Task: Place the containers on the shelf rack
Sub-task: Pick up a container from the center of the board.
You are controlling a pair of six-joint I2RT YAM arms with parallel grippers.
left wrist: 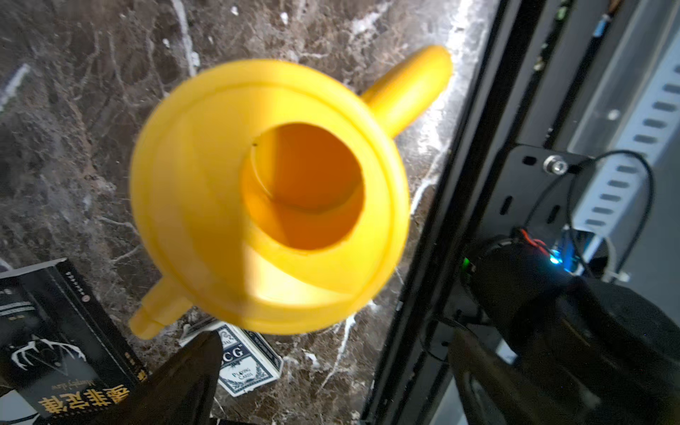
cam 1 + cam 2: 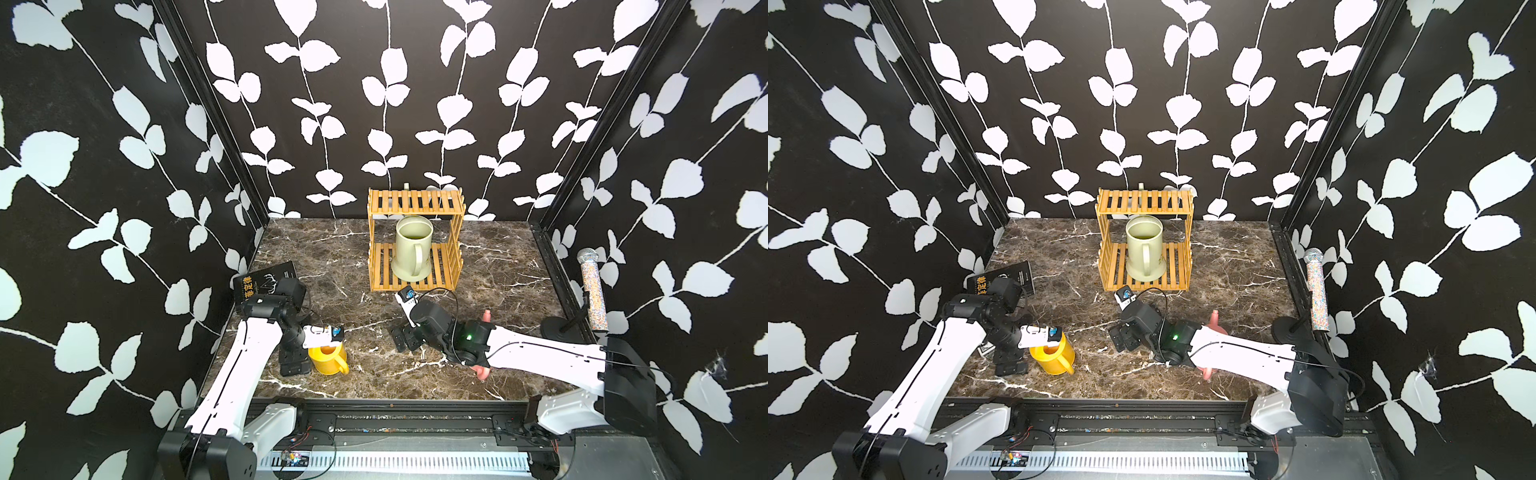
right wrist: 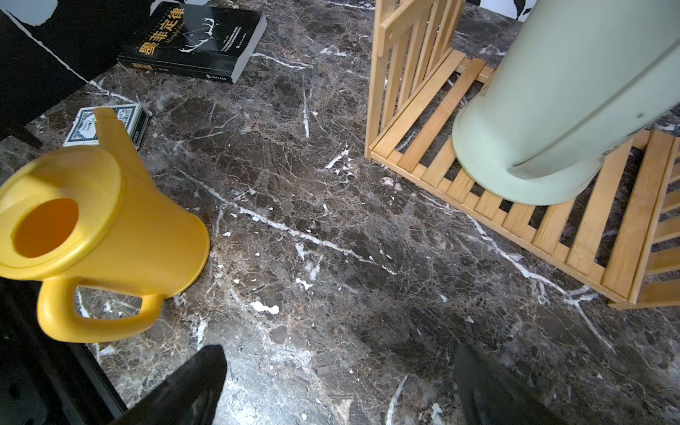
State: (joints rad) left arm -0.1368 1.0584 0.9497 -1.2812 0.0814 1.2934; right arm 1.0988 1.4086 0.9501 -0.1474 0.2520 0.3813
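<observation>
Spread wide and clasping nothing: left gripper (image 2: 294, 362) (image 2: 1011, 362), down low over the marble table (image 2: 332, 249), just beside the yellow can (image 2: 328, 360) on the side toward the left wall. Contact with the can: cannot tell from either top view. From the left wrist, dark fingers (image 1: 191, 371) well apart, with the can's round top (image 1: 268, 191) ahead of the tips.

Likewise spread wide and empty: right gripper (image 2: 404, 338) (image 2: 1122, 337), low over bare marble between the yellow can and the shelf rack (image 2: 415, 201), touching neither. From the right wrist, both fingers (image 3: 198, 382) apart with only tabletop between.

Yellow can: upright on the table near the front left, handle toward the right and front, short spout toward the black book (image 2: 266, 278) and a pack of playing cards (image 1: 246, 364). Through the round opening in its top, just its own orange-yellow wall and floor.

Green can (image 2: 411, 249): upright on the lower tier of the rack, beneath the top tier, handle facing front. Inside, a dim greenish wall going dark toward the bottom; contents not to be made out.

Pink can (image 2: 1214, 322): on the table at the front right, well apart from the rack, mostly hidden beneath the right forearm. Only a spout tip and a bit of the opposite end showing; inside hidden.

Glittery microphone (image 2: 594, 291): on its stand by the right wall.
</observation>
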